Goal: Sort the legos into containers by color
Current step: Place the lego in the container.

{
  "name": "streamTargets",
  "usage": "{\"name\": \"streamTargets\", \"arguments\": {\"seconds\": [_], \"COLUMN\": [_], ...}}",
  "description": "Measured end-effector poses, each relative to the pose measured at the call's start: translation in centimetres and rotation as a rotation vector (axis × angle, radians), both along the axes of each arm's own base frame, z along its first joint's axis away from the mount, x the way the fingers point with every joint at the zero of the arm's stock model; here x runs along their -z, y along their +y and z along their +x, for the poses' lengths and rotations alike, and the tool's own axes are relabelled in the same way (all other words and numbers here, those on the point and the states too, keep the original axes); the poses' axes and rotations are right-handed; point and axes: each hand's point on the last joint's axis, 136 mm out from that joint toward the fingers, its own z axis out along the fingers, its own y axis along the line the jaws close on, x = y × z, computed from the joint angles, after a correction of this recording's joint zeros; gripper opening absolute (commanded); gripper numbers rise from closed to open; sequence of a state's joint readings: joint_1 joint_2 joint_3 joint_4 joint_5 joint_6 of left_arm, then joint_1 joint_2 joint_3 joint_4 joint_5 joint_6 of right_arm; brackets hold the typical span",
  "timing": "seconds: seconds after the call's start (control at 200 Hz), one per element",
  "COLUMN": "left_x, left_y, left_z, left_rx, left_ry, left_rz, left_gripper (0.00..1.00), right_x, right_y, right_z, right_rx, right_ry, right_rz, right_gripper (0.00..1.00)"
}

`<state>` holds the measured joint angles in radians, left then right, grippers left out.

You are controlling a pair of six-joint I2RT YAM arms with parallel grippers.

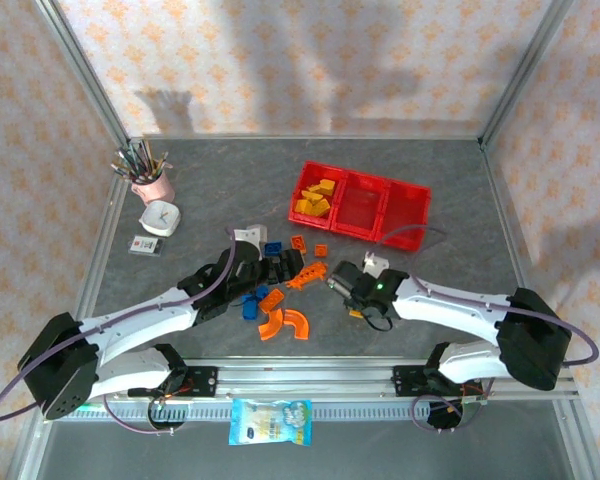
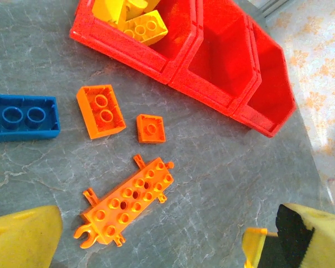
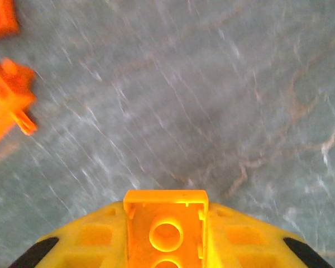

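The red tray (image 1: 360, 205) of three compartments stands at the back; its left one holds yellow bricks (image 2: 137, 19). My right gripper (image 1: 345, 280) is shut on a yellow-orange brick (image 3: 166, 223), hollow side toward the camera, just above the table. My left gripper (image 2: 156, 240) hangs open, its yellow fingers (image 2: 22, 237) wide apart, over a long orange plate (image 2: 128, 202). Beyond that plate lie a small orange square (image 2: 151, 128), an upturned orange brick (image 2: 100, 110) and a blue brick (image 2: 22, 116). Two orange arcs (image 1: 290, 325) lie near the front edge.
A pink pen cup (image 1: 152, 183), a white clock (image 1: 160, 217) and a small card (image 1: 145, 246) sit at the back left. Metal frame posts border the table. A plastic packet (image 1: 270, 420) lies in front of the arm bases.
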<state>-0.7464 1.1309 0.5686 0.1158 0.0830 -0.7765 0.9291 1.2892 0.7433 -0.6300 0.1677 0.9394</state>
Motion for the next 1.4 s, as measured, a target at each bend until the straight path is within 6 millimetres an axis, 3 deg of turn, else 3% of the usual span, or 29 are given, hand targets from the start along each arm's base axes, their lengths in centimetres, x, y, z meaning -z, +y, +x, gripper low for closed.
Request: {"name": "streamTargets", "arguments": {"seconds": [0.125,0.265,0.47,0.601,0.721,0.911,1.001,1.161,1.396], "left_x": [-1.6,-3.6,-4.6,-5.6,-5.8,-5.3,-5.4,-5.4,-5.5], "left_y": [0.5,2.1,4.6,5.7,6.8,7.7,7.7,7.5,6.9], "left_z": [0.6,1.9,3.4,4.6,5.3,6.0,6.1,6.0,5.7], "left_rx": [-0.017,-0.067,-0.133,-0.171,-0.202,-0.23,-0.23,-0.217,-0.184], "left_ry": [-0.038,-0.084,-0.111,-0.131,-0.139,-0.126,-0.129,-0.129,-0.122], "left_rz": [-0.003,-0.009,0.009,0.016,0.015,0.024,0.021,0.013,-0.003], "left_gripper": [0.99,0.99,0.99,0.99,0.99,0.99,0.99,0.99,0.99], "right_x": [-3.1,-7.0,-9.7,-9.6,-8.1,-6.1,-6.2,-7.2,-9.0], "right_y": [0.7,2.0,4.0,6.6,7.8,8.6,9.1,9.3,8.1], "right_z": [3.7,9.4,17.6,22.4,25.8,29.9,30.9,30.6,26.1], "right_rx": [-0.007,-0.015,-0.053,-0.101,-0.129,-0.151,-0.169,-0.19,-0.235], "right_ry": [-0.09,-0.217,-0.33,-0.365,-0.367,-0.36,-0.37,-0.381,-0.372], "right_rz": [0.023,0.037,0.004,-0.025,-0.055,-0.089,-0.102,-0.094,-0.052], "right_gripper": [0.29,0.29,0.29,0.29,0.3,0.5,0.57,0.59,0.62]}}
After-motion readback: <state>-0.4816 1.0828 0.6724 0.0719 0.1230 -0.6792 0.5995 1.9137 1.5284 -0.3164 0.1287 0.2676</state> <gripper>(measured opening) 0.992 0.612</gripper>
